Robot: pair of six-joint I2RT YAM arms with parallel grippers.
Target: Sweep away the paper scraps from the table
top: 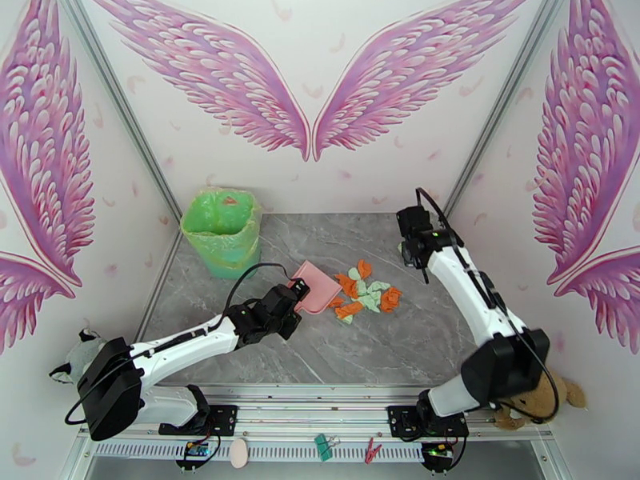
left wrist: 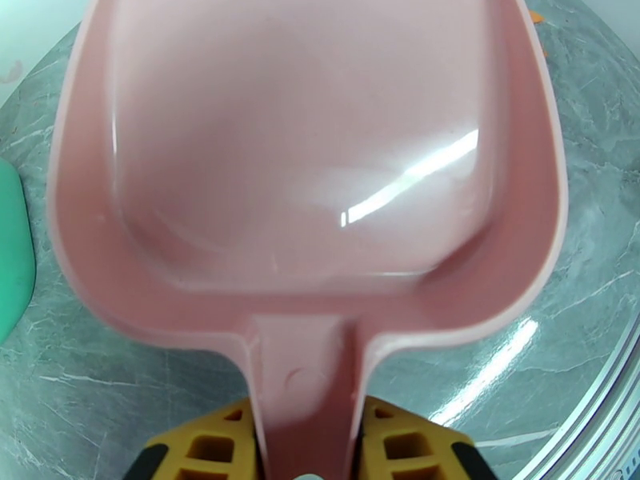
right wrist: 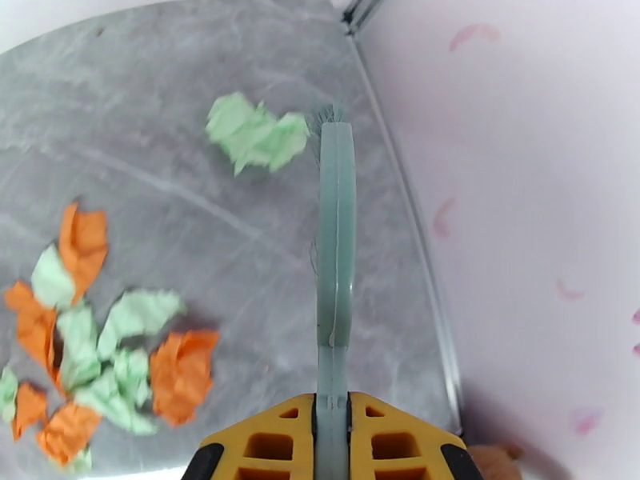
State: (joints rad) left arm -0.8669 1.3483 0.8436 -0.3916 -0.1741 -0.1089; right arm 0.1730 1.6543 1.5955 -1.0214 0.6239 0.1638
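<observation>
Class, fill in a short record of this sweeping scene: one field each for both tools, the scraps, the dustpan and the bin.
Left tool: shut on the pink dustpan handle
Right tool: shut on the green brush
Dustpan: empty
Paper scraps: heaped on the table beside the dustpan; one green scrap by the brush tip
Bin: far left corner of table, green liner
</observation>
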